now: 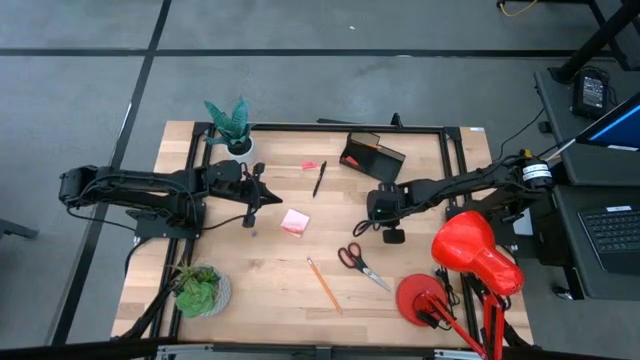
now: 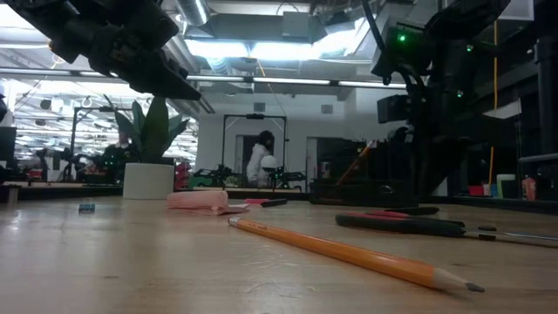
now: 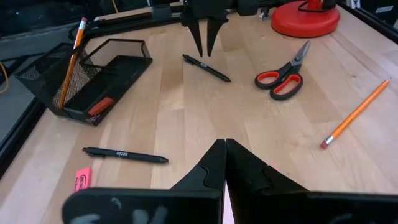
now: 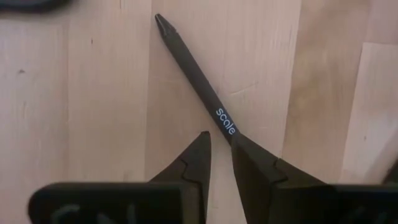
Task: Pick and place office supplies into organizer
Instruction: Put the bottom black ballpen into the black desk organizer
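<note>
The black mesh organizer point(image 1: 372, 155) point(image 3: 93, 74) stands at the far side with an orange pencil point(image 3: 71, 62) leaning in it. My right gripper point(image 1: 385, 215) point(image 4: 221, 142) points down over a black pen point(image 4: 199, 81) point(image 3: 205, 67) that lies flat on the table. Its fingers are slightly open, with bare wood between them. My left gripper point(image 1: 268, 196) point(image 3: 225, 142) waits shut above the table's left half. A second black pen point(image 3: 124, 154), a pink eraser point(image 3: 82, 179), a pink sticky pad point(image 1: 294, 222), red-handled scissors point(image 3: 283, 76) and a loose pencil point(image 3: 356, 115) also lie on the table. My right gripper has one finger point(image 4: 261, 171) over the pen's near end point(image 4: 227, 127), which runs in under that fingertip. Whether the finger touches the pen I cannot tell. The pen lies flat on the table and is not between the fingers.
A red desk lamp point(image 1: 470, 255) stands at the near right, close to my right arm. Potted plants stand at the far left point(image 1: 230, 125) and near left point(image 1: 200, 290). Bare wood lies between the pen and the organizer.
</note>
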Controlling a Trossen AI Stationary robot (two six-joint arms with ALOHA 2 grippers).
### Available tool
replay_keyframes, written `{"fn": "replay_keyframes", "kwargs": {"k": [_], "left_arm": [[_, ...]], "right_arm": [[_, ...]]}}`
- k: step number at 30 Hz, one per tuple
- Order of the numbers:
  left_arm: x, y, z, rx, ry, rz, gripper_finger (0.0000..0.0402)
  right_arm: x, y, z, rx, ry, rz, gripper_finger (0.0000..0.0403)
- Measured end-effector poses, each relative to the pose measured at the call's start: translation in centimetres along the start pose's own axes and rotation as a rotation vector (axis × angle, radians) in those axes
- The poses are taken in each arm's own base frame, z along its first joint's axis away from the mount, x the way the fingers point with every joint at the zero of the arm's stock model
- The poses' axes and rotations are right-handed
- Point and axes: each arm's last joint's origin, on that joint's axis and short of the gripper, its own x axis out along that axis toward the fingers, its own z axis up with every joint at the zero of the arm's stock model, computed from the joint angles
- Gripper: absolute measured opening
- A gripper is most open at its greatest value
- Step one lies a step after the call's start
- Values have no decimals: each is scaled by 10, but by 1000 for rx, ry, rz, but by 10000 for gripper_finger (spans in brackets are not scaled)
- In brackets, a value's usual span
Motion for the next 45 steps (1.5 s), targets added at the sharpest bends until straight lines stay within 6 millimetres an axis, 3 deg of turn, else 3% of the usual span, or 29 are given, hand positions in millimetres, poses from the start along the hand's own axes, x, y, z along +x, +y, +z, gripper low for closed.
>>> {"fn": "replay_keyframes", "kwargs": {"k": [4, 15, 21, 31, 45], "left_arm": [[0, 0, 0, -13, 0, 0, 2], [0, 0, 0, -27, 0, 0, 1], [0, 0, 0, -26, 0, 0, 2], [0, 0, 0, -26, 1, 0, 1], [0, 1, 0, -26, 9, 39, 3]], "right_arm": [[0, 0, 0, -23, -5, 0, 77], [0, 0, 1, -51, -9, -1, 160], [5, -1, 3, -95, -15, 1, 160], [36, -13, 1, -103, 90, 84, 159], [31, -22, 9, -56, 94, 124, 157]]}}
